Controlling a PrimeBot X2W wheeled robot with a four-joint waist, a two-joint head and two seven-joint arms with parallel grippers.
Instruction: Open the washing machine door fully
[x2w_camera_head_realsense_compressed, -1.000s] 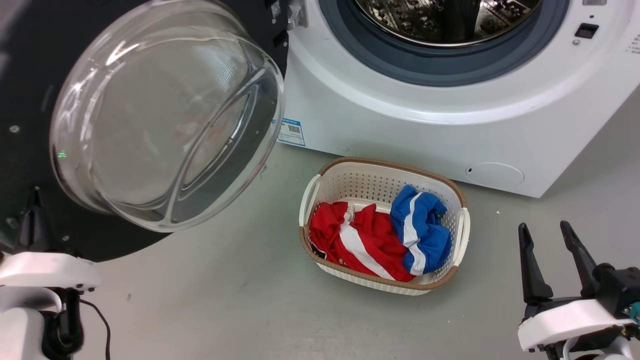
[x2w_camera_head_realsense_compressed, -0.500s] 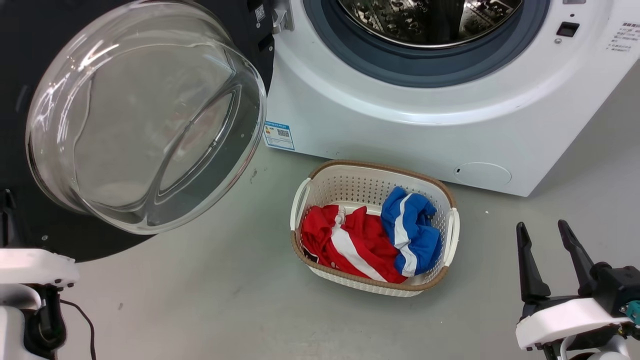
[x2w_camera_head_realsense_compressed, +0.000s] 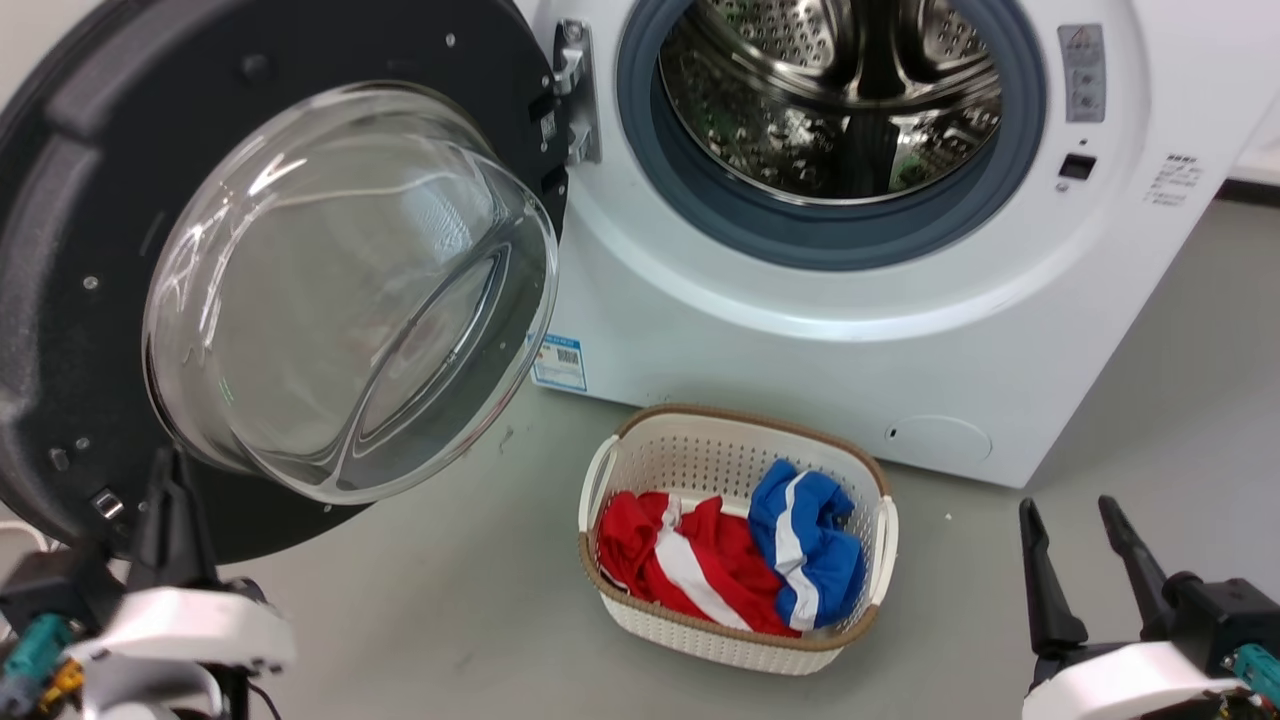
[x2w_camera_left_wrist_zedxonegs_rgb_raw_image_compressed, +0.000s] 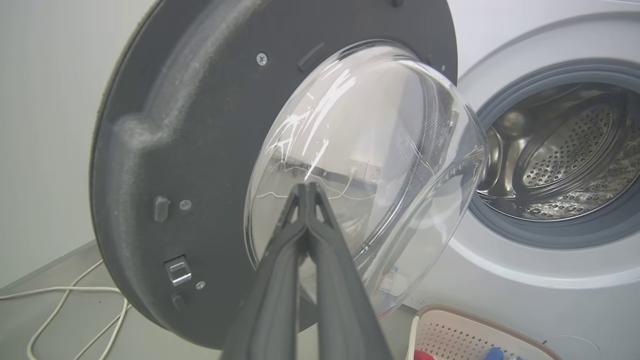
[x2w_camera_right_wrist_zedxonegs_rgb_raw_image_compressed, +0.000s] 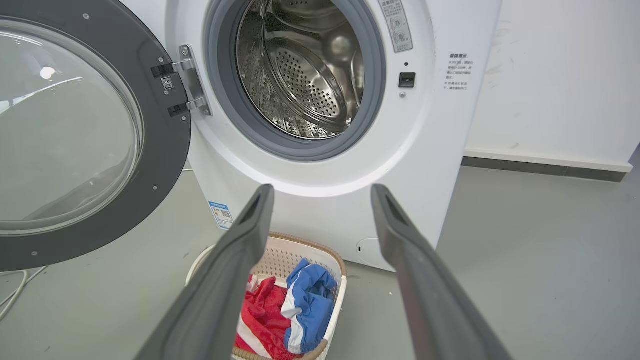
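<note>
Head camera has tipped up since a second ago. The door (x2w_camera_head_realsense_compressed: 350, 290) looks no differently angled to the washing machine (x2w_camera_head_realsense_compressed: 760, 370): swung far out left, opening likely done. By its lower rim, left gripper (x2w_camera_left_wrist_zedxonegs_rgb_raw_image_compressed: 306, 186) pinched shut on nothing; right gripper (x2w_camera_head_realsense_compressed: 1066, 505) spread wide, idle. The drum (x2w_camera_head_realsense_compressed: 830, 90) looks empty; the basket (x2w_camera_head_realsense_compressed: 735, 415) holds a red garment (x2w_camera_head_realsense_compressed: 680, 560) and a blue garment (x2w_camera_head_realsense_compressed: 810, 560).

The washing machine door (x2w_camera_head_realsense_compressed: 60, 300) runs off the left edge; sticker (x2w_camera_head_realsense_compressed: 557, 362) print is unreadable.

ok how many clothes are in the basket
2: a red-and-white garment on the left of the basket, a blue-and-white garment on its right. Others may be hidden underneath.
</note>
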